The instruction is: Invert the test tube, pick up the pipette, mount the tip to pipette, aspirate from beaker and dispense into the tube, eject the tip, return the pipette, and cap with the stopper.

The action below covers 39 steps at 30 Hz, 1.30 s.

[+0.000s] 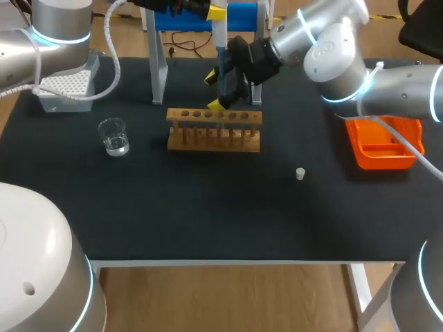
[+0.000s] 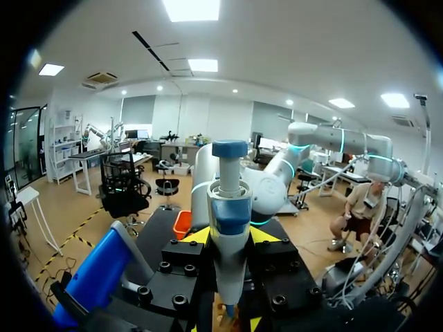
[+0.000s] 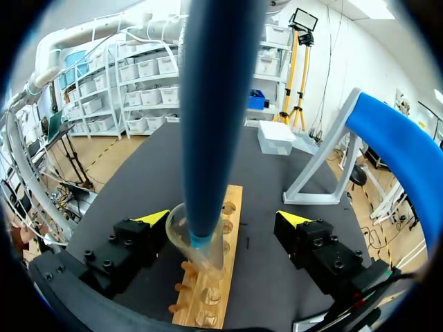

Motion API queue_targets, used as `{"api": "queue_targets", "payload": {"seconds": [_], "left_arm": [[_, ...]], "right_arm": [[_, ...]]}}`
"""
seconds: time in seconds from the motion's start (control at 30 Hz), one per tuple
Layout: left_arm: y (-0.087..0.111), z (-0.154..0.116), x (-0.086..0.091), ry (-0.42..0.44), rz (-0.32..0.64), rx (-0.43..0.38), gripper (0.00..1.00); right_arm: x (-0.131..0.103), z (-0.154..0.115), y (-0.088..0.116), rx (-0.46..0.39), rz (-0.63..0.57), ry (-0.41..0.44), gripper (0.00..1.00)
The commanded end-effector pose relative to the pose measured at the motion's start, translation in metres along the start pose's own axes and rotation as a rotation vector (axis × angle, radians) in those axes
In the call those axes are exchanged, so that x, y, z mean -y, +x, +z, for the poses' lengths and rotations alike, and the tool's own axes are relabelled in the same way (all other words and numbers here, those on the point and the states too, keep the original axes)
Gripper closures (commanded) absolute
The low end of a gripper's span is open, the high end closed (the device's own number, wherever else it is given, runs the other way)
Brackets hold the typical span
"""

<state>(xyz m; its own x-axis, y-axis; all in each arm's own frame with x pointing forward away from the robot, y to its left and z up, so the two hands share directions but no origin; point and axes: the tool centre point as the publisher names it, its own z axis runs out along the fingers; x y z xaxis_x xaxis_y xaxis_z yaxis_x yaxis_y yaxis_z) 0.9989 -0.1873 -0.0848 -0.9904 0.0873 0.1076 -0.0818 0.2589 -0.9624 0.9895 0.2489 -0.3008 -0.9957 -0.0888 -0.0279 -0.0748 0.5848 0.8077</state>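
Black worktop (image 1: pixel 208 207) underneath all. Wooden rack (image 1: pixel 214 129) at its middle. Above the rack, left jaws clenched on the blue pipette (image 2: pixel 230 207), upright, its lower end inside the mouth of the test tube (image 3: pixel 204 259) seated in the rack. Right jaws released, spread wide either side of pipette and tube. Beaker (image 1: pixel 113 135) left of the rack; small white stopper (image 1: pixel 300 173) well to its right.
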Motion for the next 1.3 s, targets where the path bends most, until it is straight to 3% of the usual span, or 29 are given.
{"api": "queue_targets", "payload": {"seconds": [0.03, 0.37, 0.9, 1.3], "left_arm": [[0.002, 0.0, 0.0, 0.001, 0.001, 0.005, 1.0], [0.002, 0.0, 0.0, 0.001, 0.001, 0.005, 1.0], [0.002, 0.0, 0.0, 0.001, 0.001, 0.005, 1.0], [0.002, 0.0, 0.0, 0.001, 0.001, 0.005, 1.0]], "right_arm": [[0.0, -0.01, 0.005, 0.002, -0.002, 0.0, 0.0], [0.001, -0.032, 0.015, 0.007, -0.007, -0.004, 0.0], [-0.008, -0.096, 0.033, 0.065, -0.001, -0.014, 0.0], [-0.026, -0.159, 0.024, 0.166, 0.033, 0.001, 0.0]]}}
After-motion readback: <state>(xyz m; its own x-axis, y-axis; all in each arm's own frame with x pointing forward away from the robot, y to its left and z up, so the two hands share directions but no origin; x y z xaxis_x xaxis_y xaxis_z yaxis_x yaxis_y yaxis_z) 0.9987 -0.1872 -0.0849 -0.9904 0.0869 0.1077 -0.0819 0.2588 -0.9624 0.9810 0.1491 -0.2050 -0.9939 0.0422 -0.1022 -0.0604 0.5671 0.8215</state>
